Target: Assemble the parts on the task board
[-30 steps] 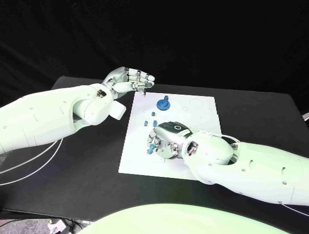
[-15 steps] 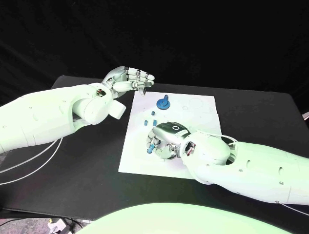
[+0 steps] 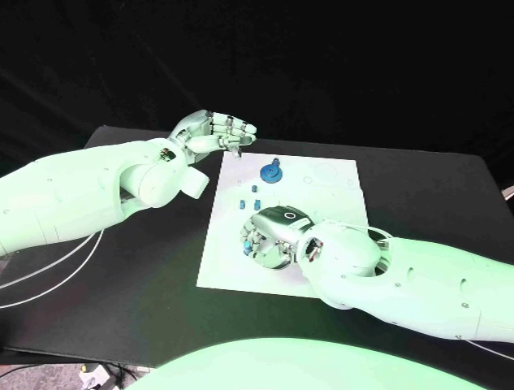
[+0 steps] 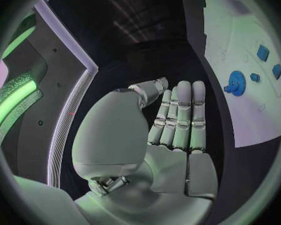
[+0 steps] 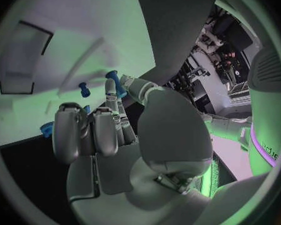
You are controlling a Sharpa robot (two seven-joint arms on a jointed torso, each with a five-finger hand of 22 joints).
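Note:
The white task board (image 3: 327, 191) lies in the middle of the table. My right hand (image 3: 275, 236) hovers low over its near half and pinches a small blue peg (image 5: 115, 83) between thumb and a finger; in the head view the peg (image 3: 250, 243) shows at the hand's left side. A blue gear (image 3: 272, 172) stands on the board's far part, with small blue pieces (image 3: 257, 192) just nearer. My left hand (image 3: 217, 133) hangs off the board's far left corner, holding nothing, fingers side by side (image 4: 178, 115). The left wrist view shows the gear (image 4: 235, 81) and pieces (image 4: 263, 52).
The black table (image 3: 128, 260) stretches left of the board. White cables (image 3: 46, 280) lie on it under my left arm. My right forearm (image 3: 444, 280) covers the board's near right corner.
My right hand has edged slightly to the left over the board with the peg in it. The left hand has not moved.

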